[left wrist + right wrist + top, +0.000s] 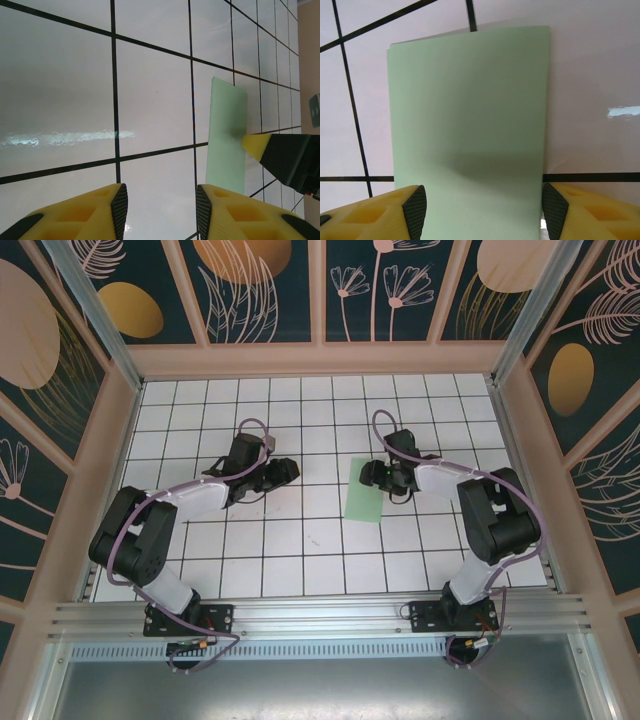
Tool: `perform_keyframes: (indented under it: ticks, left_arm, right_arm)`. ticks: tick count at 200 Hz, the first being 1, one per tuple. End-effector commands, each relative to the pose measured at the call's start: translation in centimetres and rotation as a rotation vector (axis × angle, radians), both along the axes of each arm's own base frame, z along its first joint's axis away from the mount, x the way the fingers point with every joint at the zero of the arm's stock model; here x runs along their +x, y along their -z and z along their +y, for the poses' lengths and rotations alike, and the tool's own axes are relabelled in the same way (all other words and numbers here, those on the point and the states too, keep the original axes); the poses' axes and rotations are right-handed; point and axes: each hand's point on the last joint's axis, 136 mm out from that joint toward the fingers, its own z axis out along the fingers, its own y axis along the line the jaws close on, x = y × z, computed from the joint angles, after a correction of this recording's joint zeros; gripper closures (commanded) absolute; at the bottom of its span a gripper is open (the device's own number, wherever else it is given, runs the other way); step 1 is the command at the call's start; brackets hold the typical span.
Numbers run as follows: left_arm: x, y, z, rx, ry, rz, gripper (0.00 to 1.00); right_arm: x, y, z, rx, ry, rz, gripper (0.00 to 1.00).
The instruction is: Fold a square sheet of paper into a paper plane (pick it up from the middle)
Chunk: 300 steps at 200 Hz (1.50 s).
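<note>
- The right gripper point(484, 200) hangs low over the square sheet of paper point(470, 100), its fingers spread wide, one pad just outside each long edge, gripping nothing.
- The left gripper point(161, 200) waits well apart over bare white tiles point(150, 90), fingers moderately apart with nothing between them; the sheet lies beyond its right finger.
- The pale green sheet lies flat as a narrow rectangle, apparently doubled over, so the job looks early: a centre fold made, the nose folds not yet begun.
- Judged from here, the step goes best if one finger pins the sheet flat near its middle while the other works an edge. The glossy tiles will likely let thin paper slide, so any push should run along the fold, not across it.
- The right wrist view reveals a sliver of a second layer at the sheet's far left corner, a slight misalignment that the overhead view of the sheet point(362, 503) cannot resolve.
- The left wrist view shows one right fingertip point(255, 145) at the sheet's point(227, 135) edge; whether it presses down cannot be told.
- The overhead view places both grippers, left point(285, 472) and right point(372, 475).
</note>
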Motion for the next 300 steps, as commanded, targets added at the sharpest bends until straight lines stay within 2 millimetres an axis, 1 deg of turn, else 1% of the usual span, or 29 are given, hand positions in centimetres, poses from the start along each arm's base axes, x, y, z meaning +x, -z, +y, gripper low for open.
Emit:
perform_keyframes:
  ticks: [1,35,85,102,120,131,148,159,187,189,198,208,217,230,240,252,264,282,293,300]
  left_arm:
    - [0.3,-1.4,-0.1,-0.021,0.005,-0.043,0.56]
    - [0.2,-1.5,-0.1,-0.019,0.006,-0.047,0.56]
    - [-0.1,-1.4,0.1,-0.018,0.004,-0.046,0.56]
    - [-0.1,-1.4,0.2,-0.016,0.000,-0.048,0.56]
    - [-0.1,-1.5,0.1,-0.022,0.005,-0.047,0.56]
    - [-0.2,-1.6,0.1,-0.020,0.006,-0.049,0.56]
    - [-0.2,-1.6,0.2,-0.015,0.005,-0.052,0.56]
    - [-0.2,-1.6,0.3,-0.012,0.003,-0.053,0.56]
    - [-0.1,-1.8,0.7,-0.003,-0.019,-0.073,0.56]
    - [-0.1,-1.8,0.7,-0.002,-0.020,-0.076,0.56]
    - [0.0,-2.0,1.0,0.004,-0.032,-0.087,0.56]
    - [0.0,-2.4,1.3,0.011,-0.046,-0.104,0.56]
    - [0.0,-2.6,1.6,0.013,-0.059,-0.116,0.56]
    - [0.1,-2.9,1.9,0.014,-0.073,-0.137,0.56]
    - [0.0,-2.9,2.1,0.014,-0.082,-0.145,0.56]
    - [-0.1,-3.1,2.3,0.019,-0.088,-0.158,0.56]
    - [-0.2,-3.1,2.6,0.031,-0.095,-0.165,0.55]
    - [-0.3,-2.9,2.8,0.042,-0.098,-0.166,0.55]
    - [-0.4,-2.8,2.9,0.045,-0.098,-0.166,0.55]
    - [-0.4,-2.7,2.9,0.045,-0.098,-0.166,0.55]
  right_arm:
    - [-1.8,0.9,2.2,0.022,-0.067,0.046,0.34]
    - [-2.5,0.4,3.5,0.042,-0.101,0.041,0.35]
    - [-3.4,-0.4,4.6,0.072,-0.126,0.038,0.35]
    - [-3.6,-0.6,4.7,0.065,-0.130,0.032,0.35]
    - [-3.9,-0.8,4.5,0.039,-0.129,0.033,0.35]
    - [-3.7,-1.2,3.7,-0.006,-0.116,0.010,0.34]
    - [-3.4,-2.5,2.7,-0.080,-0.147,-0.047,0.33]
    - [-2.8,-3.6,2.0,-0.141,-0.176,-0.095,0.33]
    - [-2.4,-7.6,2.6,-0.197,-0.337,-0.248,0.34]
    - [-2.7,-7.9,3.1,-0.201,-0.364,-0.265,0.34]
    - [-3.2,-8.9,3.9,-0.226,-0.451,-0.338,0.34]
    - [-4.3,-9.3,5.0,-0.225,-0.593,-0.404,0.34]
    - [-5.9,-8.9,5.7,-0.233,-0.749,-0.447,0.35]
    - [-8.7,-7.2,6.3,-0.264,-0.985,-0.453,0.35]
    - [-10.6,-5.6,6.1,-0.276,-1.138,-0.422,0.37]
    - [-12.1,-3.6,5.3,-0.317,-1.250,-0.353,0.39]
    - [-12.9,-2.1,4.8,-0.345,-1.313,-0.297,0.40]
    - [-12.8,-0.5,4.4,-0.420,-1.365,-0.278,0.45]
    - [-12.3,-0.3,4.5,-0.465,-1.372,-0.319,0.44]
    - [-12.6,-0.6,5.1,-0.452,-1.397,-0.343,0.43]
